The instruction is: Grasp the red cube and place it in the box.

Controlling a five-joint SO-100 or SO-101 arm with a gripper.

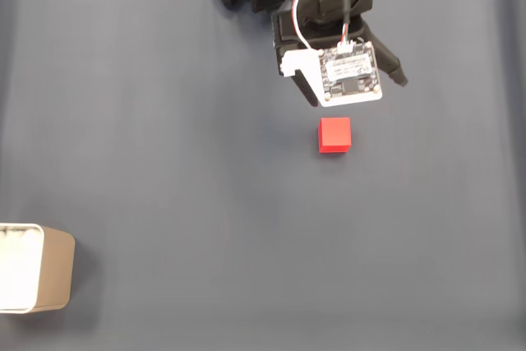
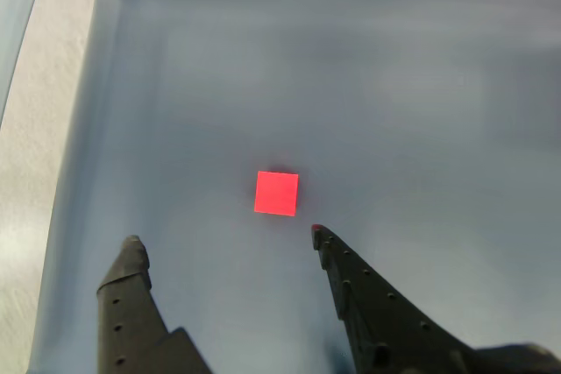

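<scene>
Two black fingers [image 2: 131,256] of the tool [image 2: 223,243] sit closest to the lens in the other view, spread wide apart w/ nothing between them. Red cube [image 2: 276,193] lies flat on the dark grey desk [image 2: 421,111] just beyond the tips, nearer the finger on the right of that view than the other, not touching either. Fixed view: tool [image 1: 325,104] hangs above the desk right next to the cube [image 1: 334,136], wrist board covering most of it, so tip height can't be judged there. Box [image 1: 51,273] sits far off at the bottom-left edge, partly cut by the frame, well apart from cube & arm. Risks, as I judge: cube is off-centre in the gap, so on descent the nearer finger could clip an edge & shove or spin it; closing too early would pinch a corner & it may pop out. Long carry to the box also means a weak grip could drop it en route.
</scene>
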